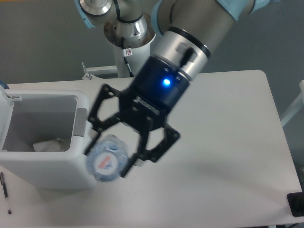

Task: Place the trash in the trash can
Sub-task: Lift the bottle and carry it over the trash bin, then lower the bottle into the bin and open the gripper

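My gripper (pixel 110 156) hangs high above the table, close to the camera, shut on the crushed clear bluish plastic bottle (pixel 106 161), one piece of the trash. The bottle's end faces the camera and is blurred. It hangs just over the right front wall of the trash can (pixel 52 168), a boxy white bin at the left of the table. Inside the bin lies the crumpled white paper wrapper (pixel 49 145), the other piece of trash.
A grey handle tab (pixel 80 122) shows on the bin's right side. A black pen (pixel 5 192) lies at the table's left front edge. A dark object (pixel 297 203) sits at the right front corner. The robot base (pixel 129 35) stands behind the table.
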{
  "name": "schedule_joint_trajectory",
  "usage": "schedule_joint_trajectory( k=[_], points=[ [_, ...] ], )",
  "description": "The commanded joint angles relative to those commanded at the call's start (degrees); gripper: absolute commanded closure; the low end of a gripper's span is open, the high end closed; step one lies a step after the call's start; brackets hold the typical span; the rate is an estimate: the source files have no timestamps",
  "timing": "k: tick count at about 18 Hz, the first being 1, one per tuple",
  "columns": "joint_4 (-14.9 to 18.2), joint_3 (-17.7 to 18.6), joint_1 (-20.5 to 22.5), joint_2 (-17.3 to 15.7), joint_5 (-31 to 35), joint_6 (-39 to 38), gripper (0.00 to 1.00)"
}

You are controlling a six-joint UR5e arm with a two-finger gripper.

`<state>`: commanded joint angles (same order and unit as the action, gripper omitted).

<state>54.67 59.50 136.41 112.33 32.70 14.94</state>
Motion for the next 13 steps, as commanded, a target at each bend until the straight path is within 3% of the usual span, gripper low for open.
schedule_joint_trajectory(
  k=[3, 8, 13],
  points=[
    [-0.61, 2.9, -2.02, -2.2, 0.0, 0.79, 0.66],
    [-5.27, 11.5, -5.01, -6.42, 0.09, 2.63, 0.66],
    [-5.54, 14.06, -6.69, -6.6, 0.09, 4.83, 0.66]
  ],
)
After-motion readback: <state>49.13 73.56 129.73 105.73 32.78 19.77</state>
